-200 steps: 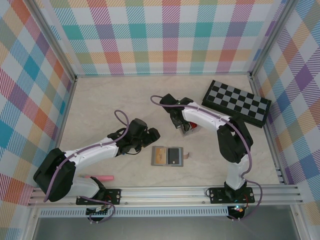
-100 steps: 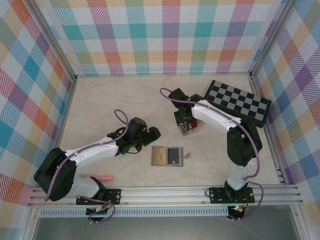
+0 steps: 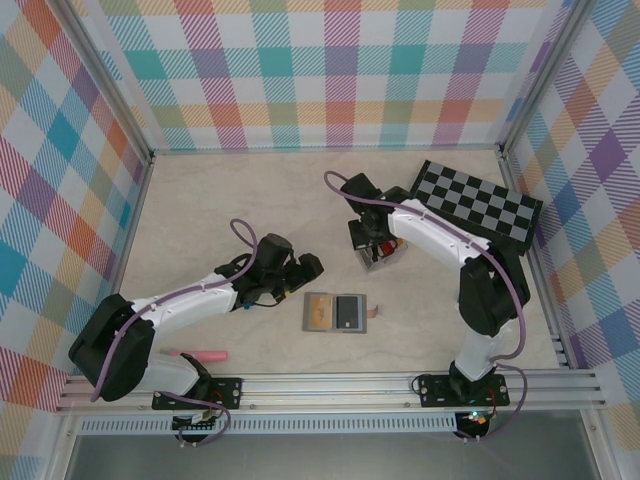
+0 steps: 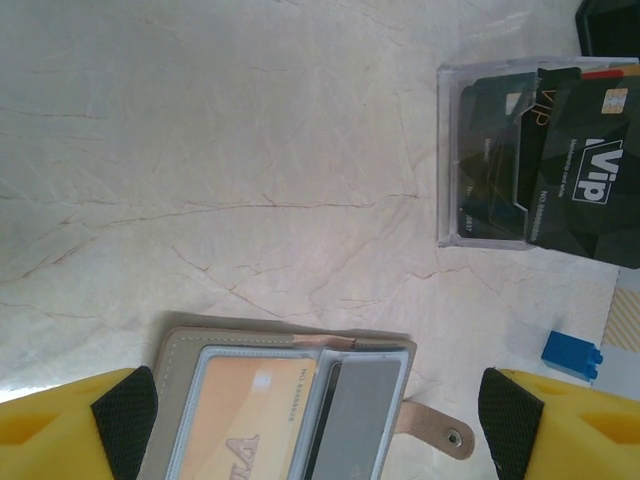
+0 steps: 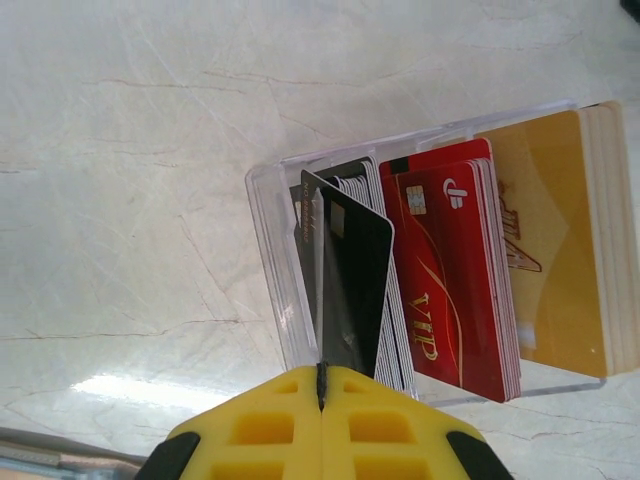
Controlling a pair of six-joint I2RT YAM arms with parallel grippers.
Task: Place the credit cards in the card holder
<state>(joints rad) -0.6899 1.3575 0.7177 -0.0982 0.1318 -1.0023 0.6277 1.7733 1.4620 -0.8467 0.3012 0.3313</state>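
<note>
The card holder (image 3: 335,312) lies open on the table, with a yellow-tan card (image 4: 240,410) in one slot and a grey card (image 4: 360,410) in the other. My left gripper (image 4: 318,425) is open just left of the holder, its pads wide apart on either side. My right gripper (image 5: 322,385) is shut on the edge of a black credit card (image 5: 350,290), which tilts up out of a clear tray (image 5: 270,260). The tray also holds red cards (image 5: 450,270), yellow-tan cards (image 5: 560,250) and grey-white cards (image 5: 395,350). In the top view the right gripper (image 3: 368,250) hangs over that tray.
A black-and-grey chequered board (image 3: 475,205) lies at the back right, close to the tray. A small blue block (image 4: 570,353) sits to the right of the holder. The holder's strap with its stud (image 4: 440,432) sticks out to the right. A pink object (image 3: 205,354) lies near the left arm's base.
The right arm has swung a little back and to the right while staying over the tray with the black card. The left arm has hardly moved.
</note>
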